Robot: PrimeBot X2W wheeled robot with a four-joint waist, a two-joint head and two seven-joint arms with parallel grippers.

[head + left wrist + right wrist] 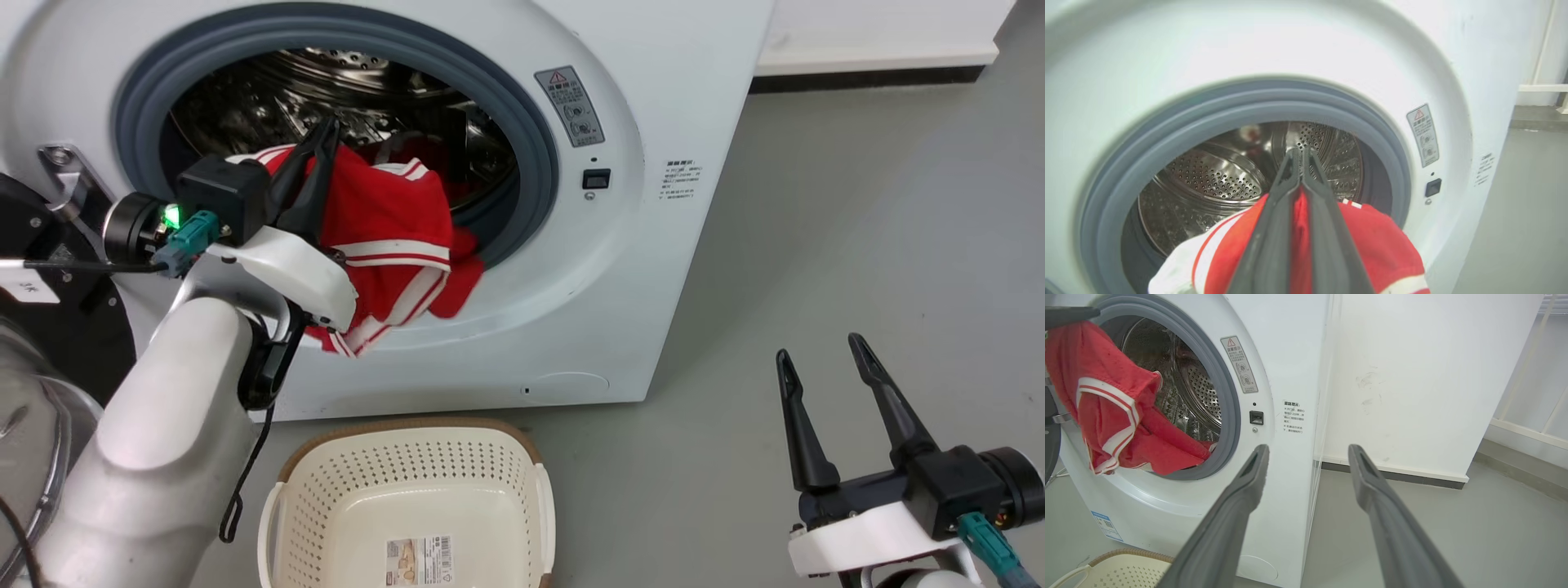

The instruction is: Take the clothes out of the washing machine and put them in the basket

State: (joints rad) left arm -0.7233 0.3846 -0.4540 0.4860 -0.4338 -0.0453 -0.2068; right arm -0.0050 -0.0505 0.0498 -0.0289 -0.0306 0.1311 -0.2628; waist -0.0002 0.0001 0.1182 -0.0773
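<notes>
Since the left arm's jaws pinch the clothes (392,237) near their top, held high, I judge, to clear the grey rim (540,163), the red fabric hangs half out of the washing machine (669,98), long axis twelve to six o'clock, hem pointing down at the basket (408,426) at six o'clock; the right arm's jaws, spread and empty, sit at four o'clock.

A plain laundry corner, more a bare utility room than a furnished home. A white front-loading washing machine (702,269) stands directly on a smooth grey floor (882,245) beside a bare white wall (1412,375) with a dark skirting strip (865,78). A cream perforated basket (351,490) sits on the floor before it.
</notes>
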